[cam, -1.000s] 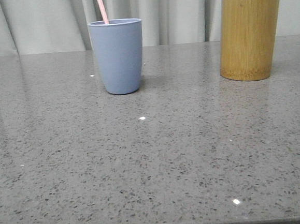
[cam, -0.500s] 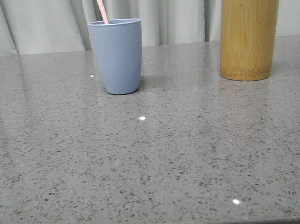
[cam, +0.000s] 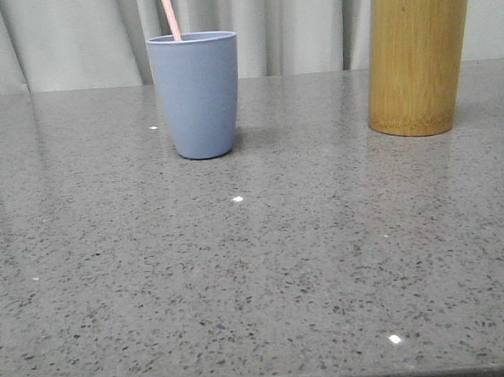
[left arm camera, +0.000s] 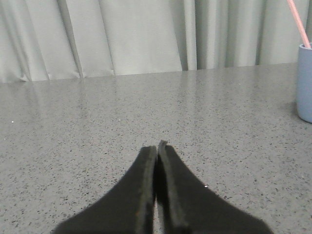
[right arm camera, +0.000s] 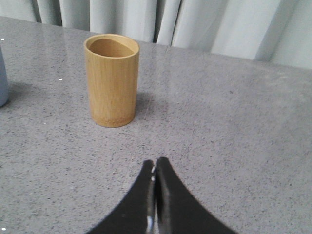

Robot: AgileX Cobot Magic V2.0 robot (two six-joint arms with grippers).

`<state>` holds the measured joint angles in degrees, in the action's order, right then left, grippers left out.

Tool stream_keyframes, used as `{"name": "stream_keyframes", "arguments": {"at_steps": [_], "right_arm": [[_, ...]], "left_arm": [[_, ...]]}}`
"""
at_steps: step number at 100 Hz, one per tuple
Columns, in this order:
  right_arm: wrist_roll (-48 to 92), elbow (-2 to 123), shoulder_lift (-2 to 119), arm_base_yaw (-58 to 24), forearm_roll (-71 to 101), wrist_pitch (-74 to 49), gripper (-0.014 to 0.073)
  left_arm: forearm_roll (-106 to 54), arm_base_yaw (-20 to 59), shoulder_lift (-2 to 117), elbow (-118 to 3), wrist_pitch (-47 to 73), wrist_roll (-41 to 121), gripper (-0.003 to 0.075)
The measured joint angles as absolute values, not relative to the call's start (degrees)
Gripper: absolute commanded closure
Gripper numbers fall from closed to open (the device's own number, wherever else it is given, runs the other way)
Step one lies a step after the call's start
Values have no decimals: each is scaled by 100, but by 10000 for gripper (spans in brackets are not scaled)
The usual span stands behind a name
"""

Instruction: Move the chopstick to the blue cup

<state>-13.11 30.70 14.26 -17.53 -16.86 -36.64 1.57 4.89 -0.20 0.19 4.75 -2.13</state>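
Over on the left side, the left claw (left arm camera: 157,151) is sitting low over the speckled grey worktop (cam: 258,267) with its two dark fingers pressed together and nothing between them. From its own camera the blue cup (left arm camera: 305,83) is standing ahead and off toward the robot's right, well apart from the fingertips, so this arm is looking like the nearer one to it. Moving rightward across the front view, the blue cup (cam: 197,94) is standing upright near the back, and a pale pink chopstick (cam: 169,12) is already poking out of it, thin and straight, its long axis close to vertical and leaning slightly toward the left rim. Only its upper end is showing. Further right, the bamboo holder (cam: 418,59) is standing well apart, and the right wrist camera is showing nothing in its mouth. The right claw (right arm camera: 155,168) is facing that holder, likewise closed tight and gripping nothing. The transfer seems finished to me.
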Motion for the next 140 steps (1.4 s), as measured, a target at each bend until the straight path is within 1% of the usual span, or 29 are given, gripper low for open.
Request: {"name": "stream_keyframes", "arguments": {"at_steps": [21, 34, 51, 62, 76, 102, 115, 140], "right_arm": [[-1311, 2005, 667, -1313, -1704, -2768, 662], [-1311, 1380, 87, -1247, -1642, -2255, 662], [-1311, 782, -61, -1213, -1384, -2009, 662], [-1311, 577, -61, -1204, -1291, -1961, 662], [-1311, 403, -61, -1131, -1105, -1596, 662], [-1102, -24, -61, -626, -474, -887, 662], [-1057, -150, -61, -554, -362, -583, 662], [-1030, -164, -61, -491, -299, -461, 662]], "left_arm": [[157, 489, -20, 19, 475, -213, 739], [157, 489, -20, 19, 475, -213, 739], [157, 489, -20, 19, 473, -213, 739], [157, 489, -20, 19, 473, -213, 739], [157, 489, -20, 19, 473, -213, 739], [157, 489, -20, 19, 473, -213, 739], [157, 489, -20, 19, 473, -213, 739], [157, 489, -20, 19, 473, -213, 739]]}}
